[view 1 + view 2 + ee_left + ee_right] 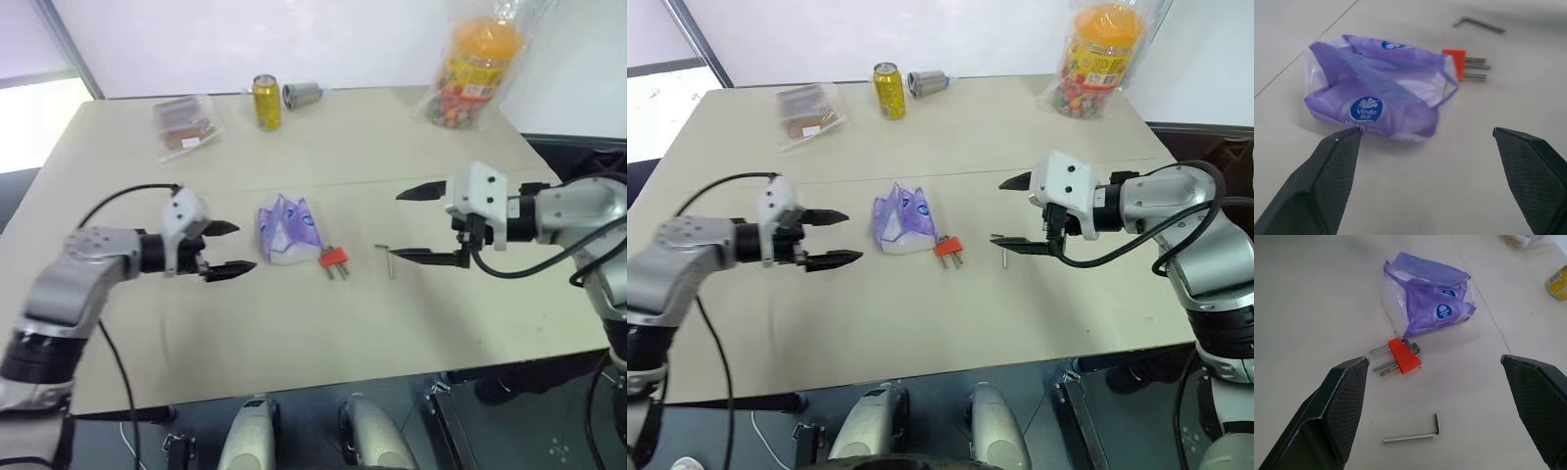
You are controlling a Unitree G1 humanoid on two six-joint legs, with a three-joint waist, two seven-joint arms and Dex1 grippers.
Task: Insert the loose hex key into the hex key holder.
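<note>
Head views: the purple and white tissue packet point(288, 229) sits mid-table point(323, 323) and serves as landmark. The hex key holder point(334, 258) lies just beside the packet's right lower corner, touching or nearly so, keys pointing toward the table's near edge. The loose hex key point(389, 259) lies flat further right of the packet, past the holder and apart from it. Left gripper point(229, 250) hovers left of the packet, fingers spread, holding nothing. Right gripper point(421, 224) hangs right of the packet, near the loose key, fingers wide apart and empty; its lower finger looks level with the key, contact not clear. Well behind the packet: yellow can point(265, 102), grey cup on its side point(302, 94), clear wrapped snack pack point(186, 125), bagged candy jar point(478, 61).

Left wrist view: packet close ahead between the two spread fingertips point(1334, 169). Holder point(1455, 62) just past the packet's far corner, three grey keys sticking out away from the packet. Loose key point(1479, 23) beyond the holder, flat on the table.

Right wrist view: loose key point(1413, 434) on the table between the open fingers point(1342, 406), untouched. Holder point(1402, 356) between the key and the packet, packet point(1427, 301) behind it. Can edge point(1558, 283) off to the side of the packet.
</note>
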